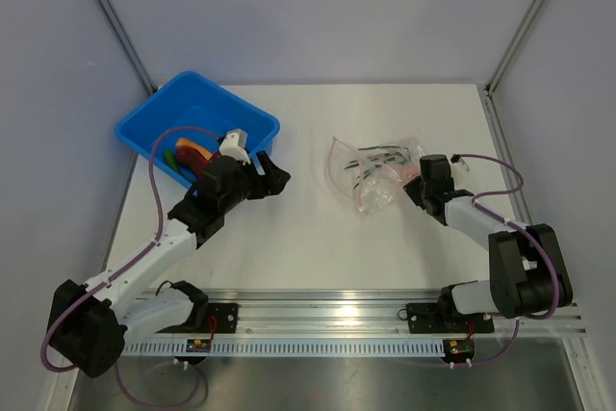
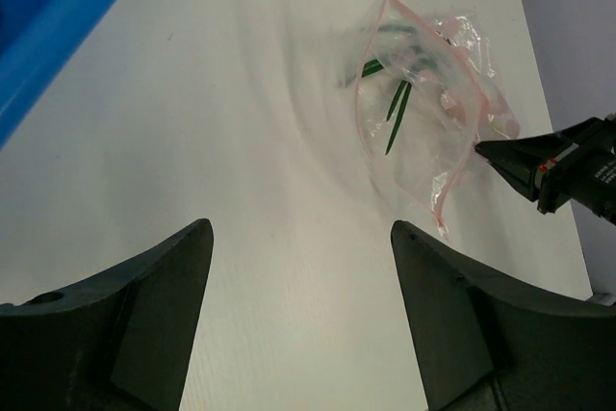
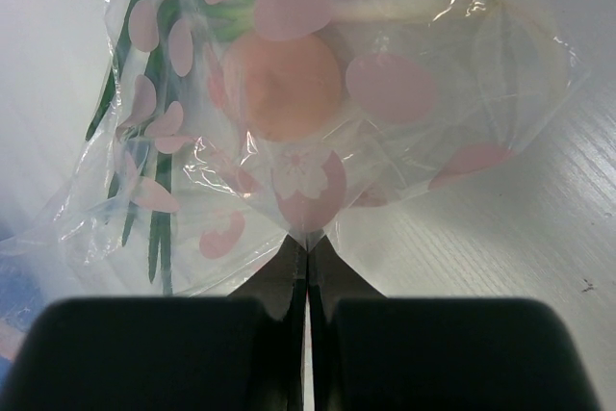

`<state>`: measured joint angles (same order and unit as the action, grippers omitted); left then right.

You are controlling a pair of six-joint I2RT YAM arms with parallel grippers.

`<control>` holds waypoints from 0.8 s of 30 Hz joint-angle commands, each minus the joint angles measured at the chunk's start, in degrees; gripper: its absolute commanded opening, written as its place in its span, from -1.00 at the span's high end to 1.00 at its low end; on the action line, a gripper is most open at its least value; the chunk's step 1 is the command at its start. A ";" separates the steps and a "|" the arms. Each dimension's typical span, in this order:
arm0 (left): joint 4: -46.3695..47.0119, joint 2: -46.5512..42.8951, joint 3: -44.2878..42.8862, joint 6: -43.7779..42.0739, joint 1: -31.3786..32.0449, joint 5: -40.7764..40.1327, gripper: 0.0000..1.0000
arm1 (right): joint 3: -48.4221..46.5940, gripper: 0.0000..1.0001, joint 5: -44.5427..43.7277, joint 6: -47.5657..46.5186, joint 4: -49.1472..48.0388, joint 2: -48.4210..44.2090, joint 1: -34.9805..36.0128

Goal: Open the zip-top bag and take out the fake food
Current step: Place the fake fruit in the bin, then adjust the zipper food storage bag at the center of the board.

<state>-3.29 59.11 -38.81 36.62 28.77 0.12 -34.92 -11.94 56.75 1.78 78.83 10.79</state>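
Currently we see the right gripper fully closed, pinching the zip-top bag at its edge; left of the bag, the left gripper stands wide, empty.

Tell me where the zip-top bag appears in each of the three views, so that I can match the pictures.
Top external: the zip-top bag lies right of centre on the table.
Left wrist: it is in the upper right of the picture.
Right wrist: it fills the upper part, very close to the camera.
Shared landmark: the right hand, shut on the bag's edge, shows in all three views.
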 commanded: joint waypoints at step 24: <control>4.69 10.23 -6.10 -4.80 2.78 2.69 -0.55 | -3.05 1.00 0.78 -2.17 0.86 0.54 -0.33</control>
<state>-2.74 68.53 -41.80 33.04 31.35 1.32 -36.10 -10.98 55.59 2.90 79.79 10.76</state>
